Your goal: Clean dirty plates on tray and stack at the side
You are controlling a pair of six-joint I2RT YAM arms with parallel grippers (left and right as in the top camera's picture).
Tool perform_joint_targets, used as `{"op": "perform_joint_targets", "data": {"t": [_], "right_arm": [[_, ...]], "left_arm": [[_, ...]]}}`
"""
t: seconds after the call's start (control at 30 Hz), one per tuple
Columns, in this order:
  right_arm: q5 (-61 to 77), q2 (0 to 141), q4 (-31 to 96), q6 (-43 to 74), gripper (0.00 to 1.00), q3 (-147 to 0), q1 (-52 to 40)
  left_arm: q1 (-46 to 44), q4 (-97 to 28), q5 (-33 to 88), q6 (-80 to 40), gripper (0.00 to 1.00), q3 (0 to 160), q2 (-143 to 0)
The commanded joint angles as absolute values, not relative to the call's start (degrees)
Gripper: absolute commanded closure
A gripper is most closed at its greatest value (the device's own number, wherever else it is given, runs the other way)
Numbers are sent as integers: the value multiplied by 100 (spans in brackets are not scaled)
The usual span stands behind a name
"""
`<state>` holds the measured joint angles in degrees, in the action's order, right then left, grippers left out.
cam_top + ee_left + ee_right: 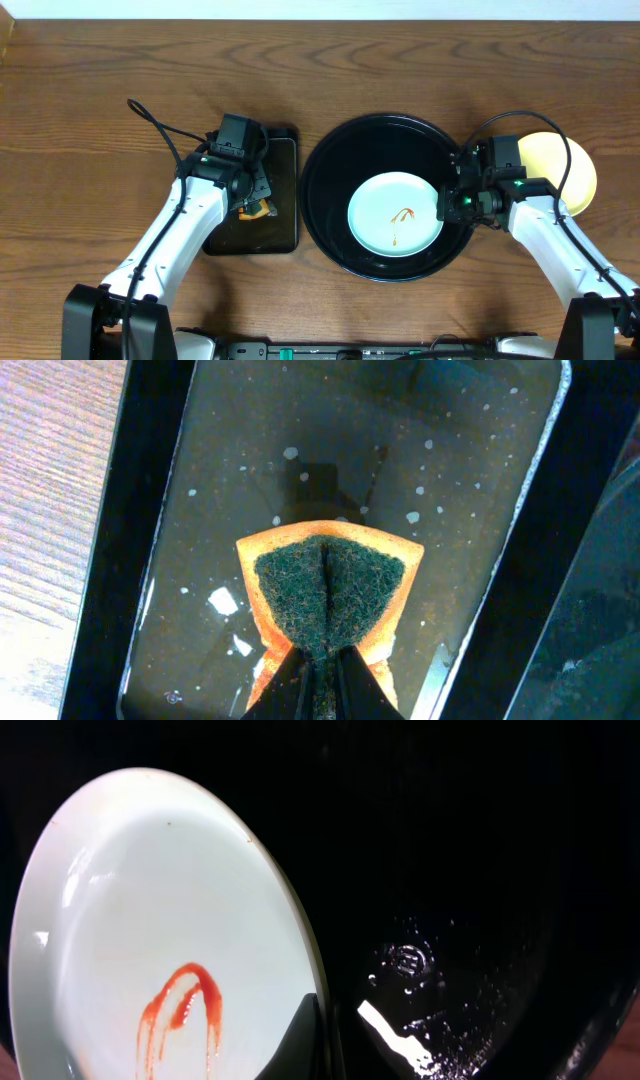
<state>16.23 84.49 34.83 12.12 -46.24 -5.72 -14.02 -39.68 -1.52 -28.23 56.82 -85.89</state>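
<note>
A pale mint-blue plate [390,215] with an orange-brown sauce squiggle lies in the round black tray [330,150]. My right gripper [447,203] is shut on the plate's right rim; in the right wrist view the plate [150,920] fills the left and my fingers [318,1050] pinch its edge. A pale yellow plate [575,165] lies on the table right of the tray, partly hidden by my right arm. My left gripper [250,205] is shut on an orange sponge with a green scrub face [328,595] over the small rectangular tray [480,480]. A third plate is not in view.
The small black rectangular tray [282,235] sits left of the round tray, its wet surface flecked with droplets. Bare wooden table [80,150] lies to the far left and along the back. Cables trail from both arms.
</note>
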Motion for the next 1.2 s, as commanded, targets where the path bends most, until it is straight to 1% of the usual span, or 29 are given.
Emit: {"op": "perform_joint_targets", "data": {"t": [0.0,1.17], "right_arm": [[1653,8444,3470,1223,99,-4578,-611],[1675,8444,3489,1216,99,-4578,-615]], "left_arm": [[-1378,-3988,-215,-2744,92,5647,-8617],[-1378,-3981,-217,-2659,92,5647,-8617]]}}
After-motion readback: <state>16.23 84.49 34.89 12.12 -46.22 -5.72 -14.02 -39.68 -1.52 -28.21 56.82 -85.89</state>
